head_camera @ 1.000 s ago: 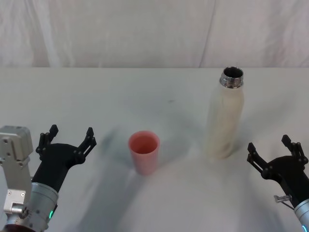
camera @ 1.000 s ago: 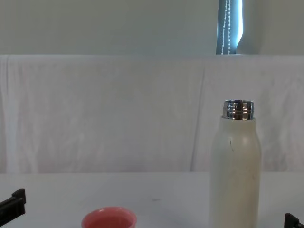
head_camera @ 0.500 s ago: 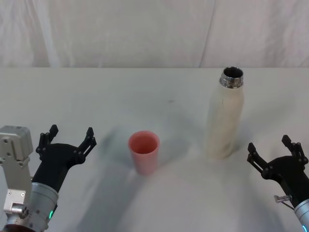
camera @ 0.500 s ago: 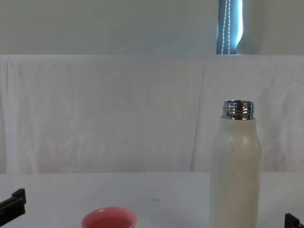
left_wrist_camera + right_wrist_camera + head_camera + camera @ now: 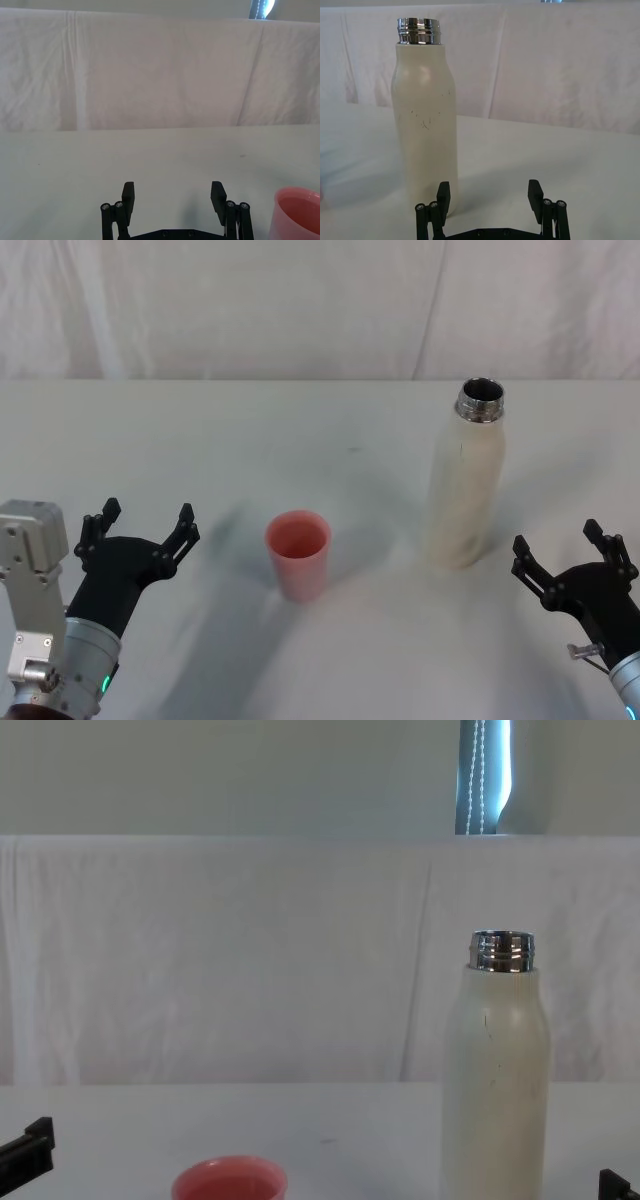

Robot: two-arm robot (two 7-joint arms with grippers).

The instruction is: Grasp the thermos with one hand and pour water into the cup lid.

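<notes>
The thermos (image 5: 466,480) stands upright at the table's right, cream-white with an uncapped silver neck; it rises tall in the chest view (image 5: 495,1070) and the right wrist view (image 5: 424,120). The pink cup lid (image 5: 298,554) stands upright near the middle, its rim also in the chest view (image 5: 229,1183) and left wrist view (image 5: 298,213). My left gripper (image 5: 139,528) is open at the near left, well left of the cup lid, fingers (image 5: 128,197) spread. My right gripper (image 5: 569,544) is open at the near right, just right of and nearer than the thermos, holding nothing.
The white table (image 5: 330,440) runs back to a white cloth backdrop (image 5: 300,310). A small dark speck (image 5: 353,449) lies on the table behind the cup lid. Free room lies between cup lid and thermos.
</notes>
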